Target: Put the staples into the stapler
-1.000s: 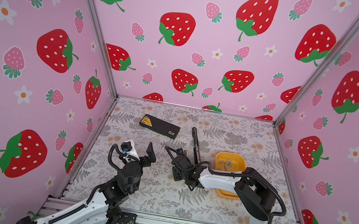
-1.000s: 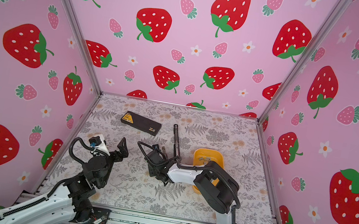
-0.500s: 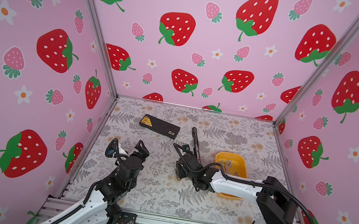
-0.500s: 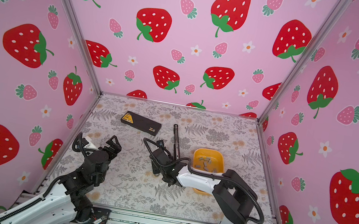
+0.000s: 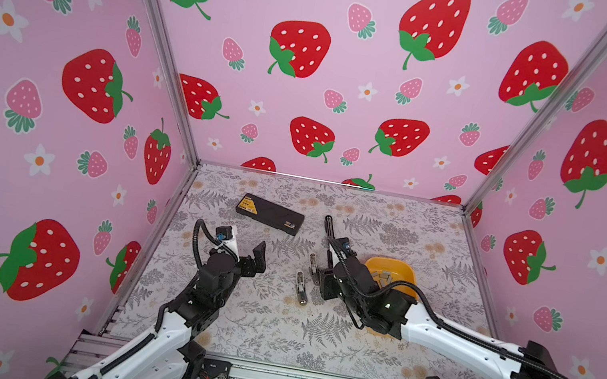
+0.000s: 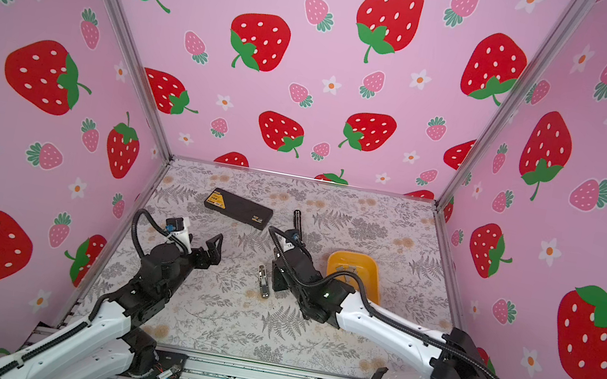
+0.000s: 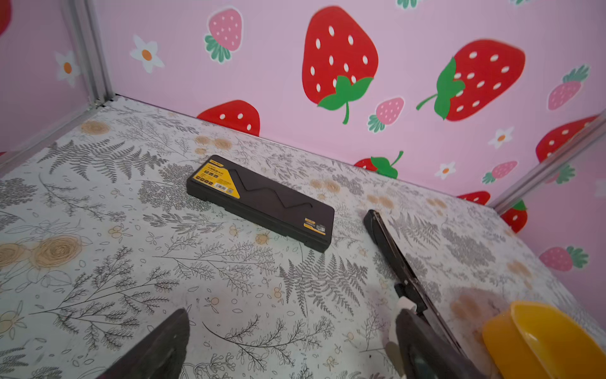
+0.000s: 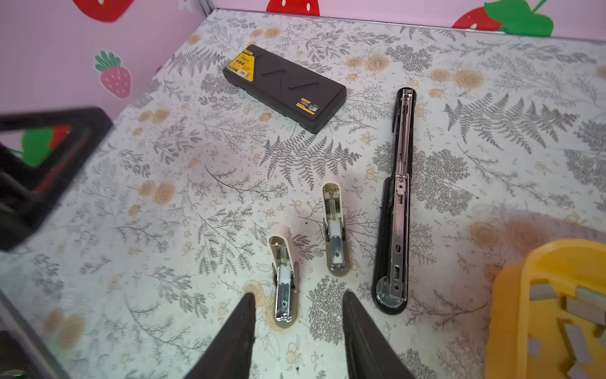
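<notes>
Left gripper (image 5: 245, 245): jaws spread wide with nothing between them. It is raised over the left part of the table in both top views, well apart from every stapler.
Right gripper (image 8: 297, 297): jaws apart, nothing held. It sits at the centre of the table in both top views, just beside the two small staplers.
Staples (image 8: 587, 310): grey strips lying loose in the yellow tray (image 5: 406, 268), right of centre in both top views. None is seen outside the tray.
Near small stapler (image 8: 283, 279): beige, opened out flat with the metal channel up. One end shows between the right fingers; contact cannot be told.
Second small stapler (image 8: 334, 229): same type, opened, just beside the first.
Long stapler (image 8: 398, 203): black, opened flat with the rail exposed. It lies between the small pair and the tray.
Black case (image 8: 285, 87): shut, toward the back of the table, left of centre.
Done: all three staplers lie open, apparently ready to receive strips.
Channel contents: too small to tell whether any strip is seated.
Remaining (judgement): fetch a strip from the tray, seat it in a channel, close the stapler. Loading appears not yet begun.
</notes>
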